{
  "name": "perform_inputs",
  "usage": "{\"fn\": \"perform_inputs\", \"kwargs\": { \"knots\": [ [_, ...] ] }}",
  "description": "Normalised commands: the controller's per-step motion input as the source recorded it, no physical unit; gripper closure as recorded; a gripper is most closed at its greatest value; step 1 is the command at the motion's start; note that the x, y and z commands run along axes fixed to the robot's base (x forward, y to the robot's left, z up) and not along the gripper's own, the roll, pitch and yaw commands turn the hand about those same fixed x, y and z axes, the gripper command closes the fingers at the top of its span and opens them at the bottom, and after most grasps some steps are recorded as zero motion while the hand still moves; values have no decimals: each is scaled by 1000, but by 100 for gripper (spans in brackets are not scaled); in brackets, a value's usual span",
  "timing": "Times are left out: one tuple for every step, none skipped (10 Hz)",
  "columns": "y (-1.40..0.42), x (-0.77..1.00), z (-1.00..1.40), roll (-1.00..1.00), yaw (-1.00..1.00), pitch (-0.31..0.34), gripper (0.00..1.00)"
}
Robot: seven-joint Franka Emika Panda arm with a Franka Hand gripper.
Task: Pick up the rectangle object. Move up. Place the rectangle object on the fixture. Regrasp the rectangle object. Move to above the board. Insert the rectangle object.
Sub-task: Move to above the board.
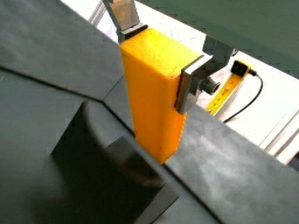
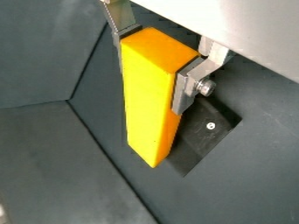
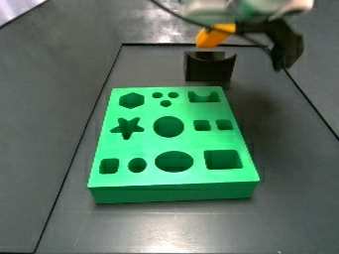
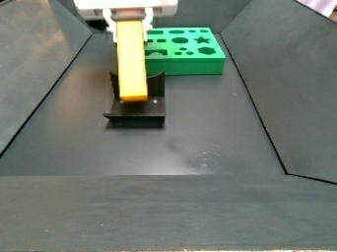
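Note:
My gripper (image 1: pixel 158 59) is shut on the upper end of the rectangle object (image 1: pixel 155 92), an orange-yellow block held at a steep slant between the silver fingers (image 1: pixel 187 86). Both wrist views show this grasp, with the gripper (image 2: pixel 152 61) on the block (image 2: pixel 149 96). The block's lower end (image 4: pixel 132 94) is right at the top of the black fixture (image 4: pixel 136 110); whether they touch I cannot tell. In a side view the block (image 3: pixel 212 38) shows just above the fixture (image 3: pixel 209 67), under the gripper (image 3: pixel 232 18). The green board (image 3: pixel 172 139) lies beside the fixture.
The dark floor is bounded by sloping dark walls (image 4: pixel 53 89) on both sides. The board (image 4: pixel 184 47) lies behind the fixture in a side view. The fixture's base plate (image 2: pixel 211 131) shows beneath the block. A black cable (image 1: pixel 239 83) lies outside the work area.

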Motion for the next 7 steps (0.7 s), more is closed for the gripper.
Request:
{"fn": "perform_inputs", "kwargs": {
  "knots": [
    [75, 64, 1000, -22, 95, 25, 100],
    [69, 61, 1000, -26, 81, 24, 100],
    [63, 58, 1000, -29, 66, 25, 100],
    [60, 56, 1000, -27, 59, 29, 100],
    [50, 51, 1000, -25, 45, 39, 100],
    [45, 52, 1000, -27, 41, 45, 100],
    [37, 47, 1000, -36, 37, 62, 100]
  ]
}}
